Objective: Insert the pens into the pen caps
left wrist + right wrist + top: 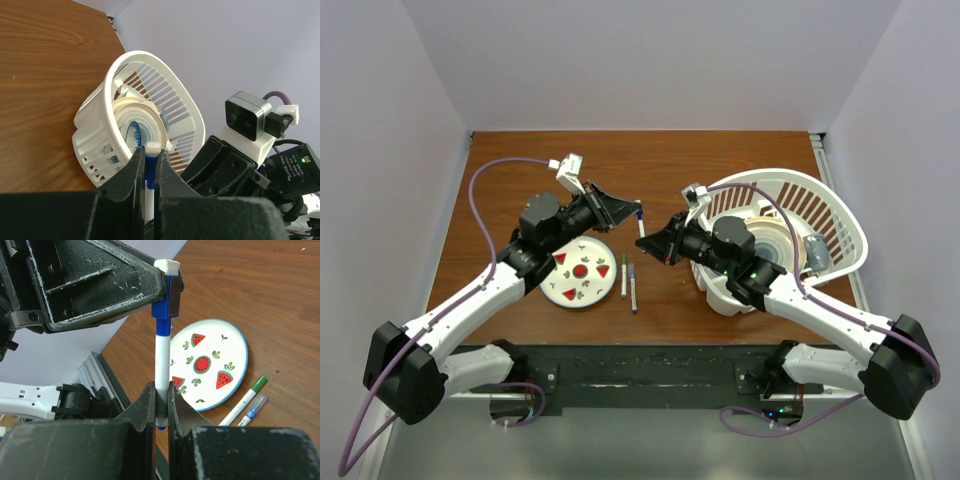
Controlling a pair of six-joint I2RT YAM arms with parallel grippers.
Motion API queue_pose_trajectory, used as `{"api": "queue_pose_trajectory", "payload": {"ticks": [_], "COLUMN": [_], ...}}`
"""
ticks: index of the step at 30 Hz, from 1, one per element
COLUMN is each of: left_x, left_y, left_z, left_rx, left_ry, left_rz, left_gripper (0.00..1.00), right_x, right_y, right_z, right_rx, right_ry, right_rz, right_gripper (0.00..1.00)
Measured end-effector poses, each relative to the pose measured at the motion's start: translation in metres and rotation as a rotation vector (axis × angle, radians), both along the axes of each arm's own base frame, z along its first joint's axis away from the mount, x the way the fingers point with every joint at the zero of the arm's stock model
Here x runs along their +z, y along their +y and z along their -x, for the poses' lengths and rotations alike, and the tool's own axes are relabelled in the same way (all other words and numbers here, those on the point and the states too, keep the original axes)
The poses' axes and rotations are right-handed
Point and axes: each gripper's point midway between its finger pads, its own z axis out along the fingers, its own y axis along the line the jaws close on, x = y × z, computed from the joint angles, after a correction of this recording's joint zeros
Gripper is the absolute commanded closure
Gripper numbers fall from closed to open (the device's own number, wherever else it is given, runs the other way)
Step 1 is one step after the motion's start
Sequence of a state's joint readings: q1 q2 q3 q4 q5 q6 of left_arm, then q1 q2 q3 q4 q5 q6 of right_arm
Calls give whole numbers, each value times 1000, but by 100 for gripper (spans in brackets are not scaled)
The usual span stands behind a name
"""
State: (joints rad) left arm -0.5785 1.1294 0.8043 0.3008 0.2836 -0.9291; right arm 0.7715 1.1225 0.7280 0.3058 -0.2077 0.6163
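While the left gripper (150, 159) is clenched on a blue cap (159, 307), the right gripper (160, 396) is clamped on the lower end of a white pen (161, 360). Cap and pen are both held in the air above the middle of the wooden table (720, 160). In the right wrist view the pen stands upright between the two grippers. Its upper end meets the blue cap, and a short blue tip pokes out below the right gripper's fingers. How deep the pen sits in the cap cannot be told.

A round plate (230, 347) with watermelon pictures lies flat on the table on the left arm's side. Just beside it lie two more pens, side by side and nearly parallel. One is a green-capped pen (243, 401), and the other is a pen with a greyish end (252, 410). A white slatted basket (840, 215) sits on the right side of the table behind the right arm, with a few things inside it too unclear to name.
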Motion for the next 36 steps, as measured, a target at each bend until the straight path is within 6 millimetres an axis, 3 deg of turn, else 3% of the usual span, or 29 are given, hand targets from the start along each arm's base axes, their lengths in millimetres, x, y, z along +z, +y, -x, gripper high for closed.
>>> {"api": "queue_pose_trajectory", "payload": {"ticks": [9,16,23,32,36], "left_x": [-13,-12,2,-13,-6], "left_y": [0,1,12,21,23], "left_z": [7,11,3,-4,-10], "left_rx": [-32,-48,13,73,88], "left_ry": [-24,-70,-159,-192,-193], "left_rz": [65,60,58,14,-61], "left_gripper": [100,100,100,100,100], "right_x": [-11,-10,2,-14,-14], "right_y": [-2,-3,11,24,27], "right_z": [2,-3,-21,-31,-34], "right_rx": [23,37,56,101,117], "right_ry": [-34,-113,-163,-125,-115], "right_rz": [66,138,200,288,278], "right_gripper": [100,100,100,100,100]}}
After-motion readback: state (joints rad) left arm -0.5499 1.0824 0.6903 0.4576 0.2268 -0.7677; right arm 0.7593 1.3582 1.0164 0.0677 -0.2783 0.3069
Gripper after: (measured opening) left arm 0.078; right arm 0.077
